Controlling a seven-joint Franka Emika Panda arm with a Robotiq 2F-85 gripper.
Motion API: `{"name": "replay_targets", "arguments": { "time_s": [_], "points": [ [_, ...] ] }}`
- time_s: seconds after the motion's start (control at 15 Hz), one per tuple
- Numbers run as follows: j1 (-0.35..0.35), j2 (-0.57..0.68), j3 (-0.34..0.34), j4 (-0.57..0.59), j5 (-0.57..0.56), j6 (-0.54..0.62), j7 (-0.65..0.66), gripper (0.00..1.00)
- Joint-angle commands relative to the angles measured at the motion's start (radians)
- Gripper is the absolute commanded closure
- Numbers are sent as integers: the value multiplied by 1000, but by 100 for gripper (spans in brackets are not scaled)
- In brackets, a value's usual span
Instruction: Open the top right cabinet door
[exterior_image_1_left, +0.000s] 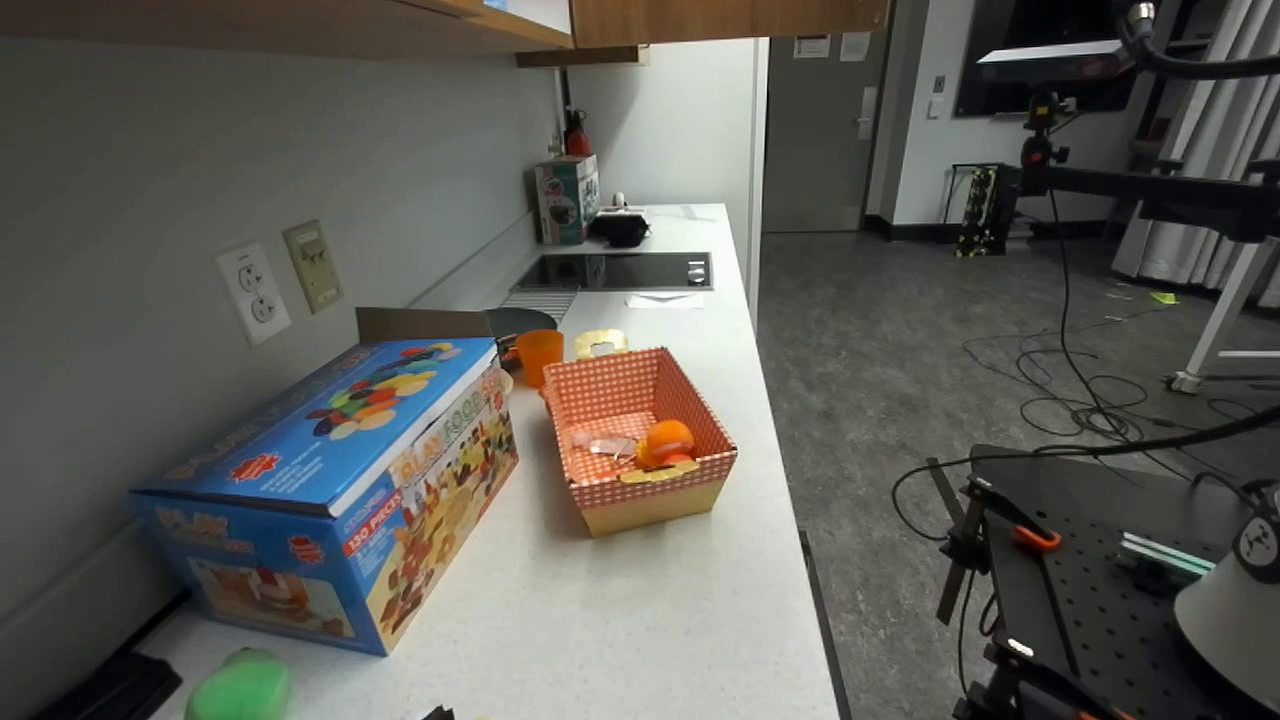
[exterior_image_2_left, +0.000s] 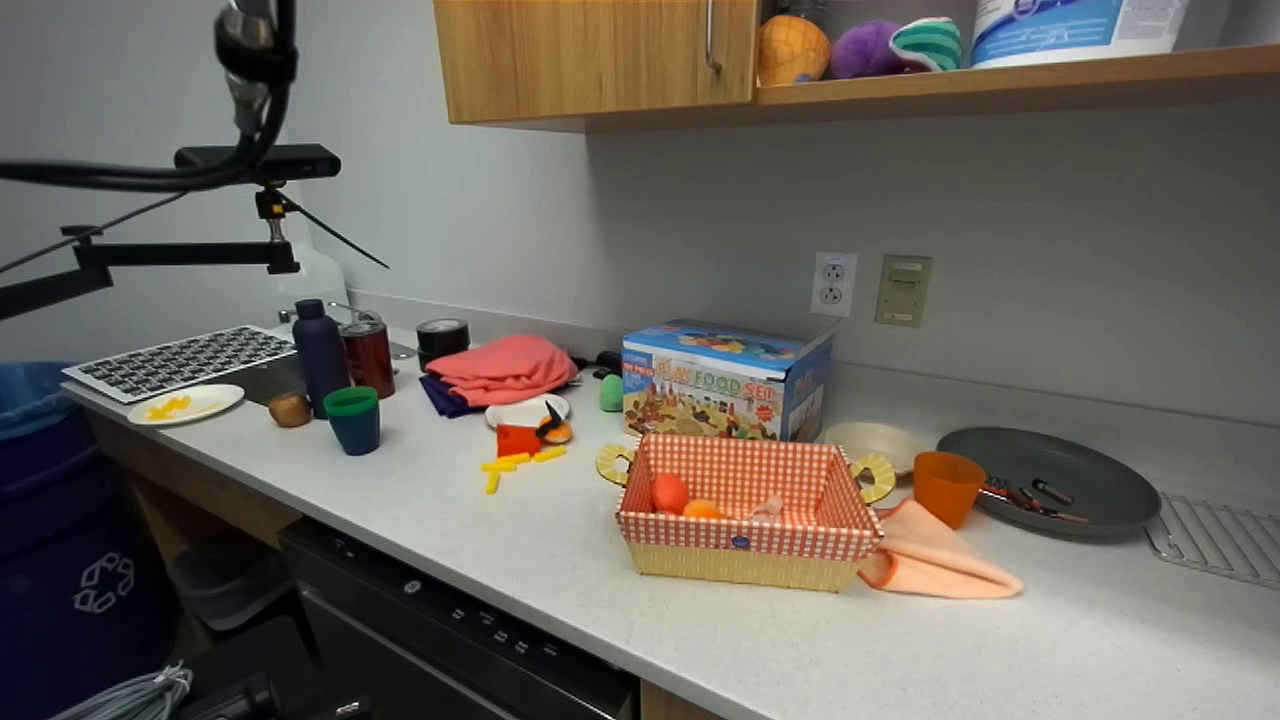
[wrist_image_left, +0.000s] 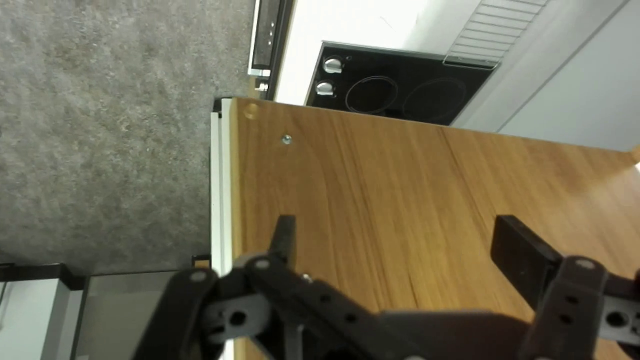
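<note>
Opening apparently near completion: flat light-brown wooden cabinet door (exterior_image_1_left: 730, 20) stands swung out
Black two-fingered gripper (wrist_image_left: 395, 232), spread wide, empty, faces it; next move likely calls for backing clear

Blue box (exterior_image_2_left: 728, 382) near the back edge of the countertop (exterior_image_2_left: 540, 540) says PLAY FOOD SET, plus PIECES after a fuzzy number. Dark blue bin (exterior_image_2_left: 70, 550) beside a front corner's got the recycling symbol (exterior_image_2_left: 104, 583).
</note>
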Motion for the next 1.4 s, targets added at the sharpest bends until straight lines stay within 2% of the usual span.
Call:
{"name": "replay_targets", "arguments": {
  "time_s": [0.0,0.2,0.33,0.53,0.8,1.13,1.33],
  "points": [
    [30,-14,-10,21,78,-39,-52,0],
    [30,-30,-4,13,92,-37,-59,0],
    [19,-27,4,6,72,4,-34,0],
    [-28,-21,37,-24,-41,162,79,0],
    [-78,-6,67,-41,-162,284,224,0],
    [-141,14,97,-51,-339,361,419,0],
    [-152,23,95,-47,-424,366,507,0]
  ]
}}
